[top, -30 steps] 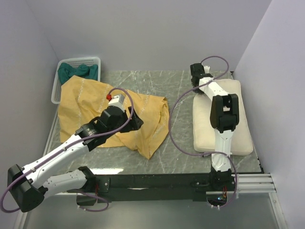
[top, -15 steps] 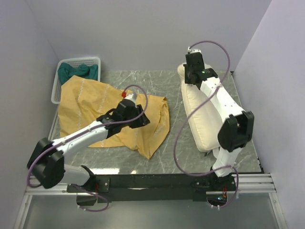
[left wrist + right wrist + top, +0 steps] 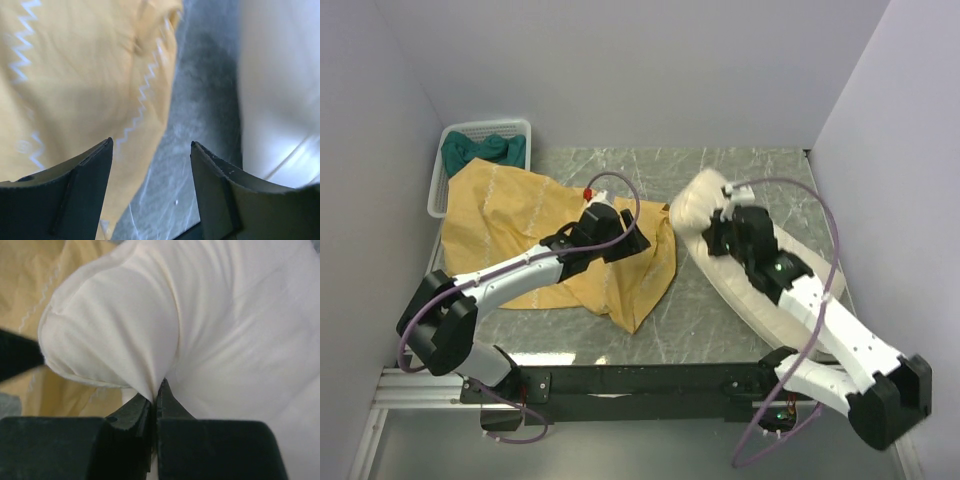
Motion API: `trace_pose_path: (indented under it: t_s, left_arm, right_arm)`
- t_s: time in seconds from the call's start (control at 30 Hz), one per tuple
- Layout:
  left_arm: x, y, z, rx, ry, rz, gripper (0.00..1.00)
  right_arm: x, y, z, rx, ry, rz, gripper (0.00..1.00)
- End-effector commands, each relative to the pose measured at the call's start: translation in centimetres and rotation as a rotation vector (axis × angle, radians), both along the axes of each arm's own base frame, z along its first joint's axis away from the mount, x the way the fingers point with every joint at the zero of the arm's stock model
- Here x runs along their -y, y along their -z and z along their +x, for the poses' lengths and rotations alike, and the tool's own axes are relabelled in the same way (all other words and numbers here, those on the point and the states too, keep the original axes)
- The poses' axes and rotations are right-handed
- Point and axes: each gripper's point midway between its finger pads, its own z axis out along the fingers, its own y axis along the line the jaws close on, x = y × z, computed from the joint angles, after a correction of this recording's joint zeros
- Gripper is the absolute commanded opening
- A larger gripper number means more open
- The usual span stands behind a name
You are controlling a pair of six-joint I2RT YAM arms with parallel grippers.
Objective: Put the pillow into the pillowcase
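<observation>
Right end effector [image 3: 156, 394] is pinched tight on a fold of the pillow [image 3: 702, 208]. The pillow has swung from lying straight on the right of the worktop [image 3: 690, 325] to diagonal, its corner just beside the pillowcase [image 3: 510, 215] edge. Left end effector [image 3: 150, 150] is spread, empty, over that edge. Likely next: open the case; insertion not started.

Cream pillow [image 3: 697, 213] aslant, just right of crumpled, mustard-yellow pillowcase [image 3: 505, 212]
</observation>
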Motion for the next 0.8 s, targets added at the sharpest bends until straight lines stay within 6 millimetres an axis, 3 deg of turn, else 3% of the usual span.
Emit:
trace_pose_path:
  t_s: [0.0, 0.07, 0.1, 0.17, 0.27, 0.37, 0.4, 0.5, 0.6, 0.67, 0.7, 0.73, 0.77]
  left_arm:
    - [0.1, -3.1, 2.2, 0.066, -0.058, -0.053, 0.69]
    - [0.1, -3.4, 2.4, 0.083, -0.054, -0.058, 0.70]
    - [0.2, -3.2, 2.5, 0.082, -0.049, -0.053, 0.72]
    - [0.9, -3.6, 2.6, 0.090, -0.007, -0.048, 0.73]
    - [1.4, -3.0, 3.1, 0.084, 0.016, -0.018, 0.77]
    - [1.4, -2.2, 3.2, 0.083, 0.017, 0.004, 0.80]
    - [1.3, -2.0, 3.2, 0.083, 0.020, 0.006, 0.81]
    - [1.4, -1.1, 2.8, 0.063, 0.038, 0.020, 0.80]
    - [0.7, -0.7, 2.6, 0.055, 0.019, 0.036, 0.78]
    - [0.2, -0.3, 2.3, 0.053, 0.009, 0.046, 0.77]
    - [0.1, -0.6, 2.2, 0.057, 0.009, 0.043, 0.76]
    - [-0.1, -0.5, 2.1, 0.057, 0.008, 0.048, 0.74]
    - [-0.1, -0.5, 2.0, 0.055, 0.012, 0.051, 0.71]
  right_arm:
    - [-1.8, -1.5, -1.9, 0.119, -0.037, 0.271, 0.00]
    - [-1.9, -0.9, -3.0, 0.117, -0.046, 0.329, 0.00]
    - [-1.9, 0.7, -3.6, 0.104, -0.056, 0.342, 0.00]
    - [-2.0, 0.7, -4.7, 0.120, -0.074, 0.398, 0.00]
    - [-1.2, 2.9, -5.3, 0.080, -0.024, 0.400, 0.00]
    - [-0.6, 4.4, -5.7, -0.014, 0.025, 0.369, 0.20]
    - [-0.6, 4.2, -6.1, -0.040, 0.029, 0.369, 0.40]
    - [-0.2, 1.6, -5.9, -0.009, 0.055, 0.378, 0.67]
    - [0.6, -0.7, -5.1, 0.011, 0.118, 0.370, 0.79]
    - [0.9, -0.2, -3.9, -0.012, 0.172, 0.329, 0.80]
    - [0.9, -1.1, -3.3, -0.017, 0.186, 0.325, 0.81]
    - [0.5, 0.2, -2.4, -0.068, 0.201, 0.290, 0.82]
    - [-0.1, -0.8, -1.7, -0.070, 0.199, 0.289, 0.82]
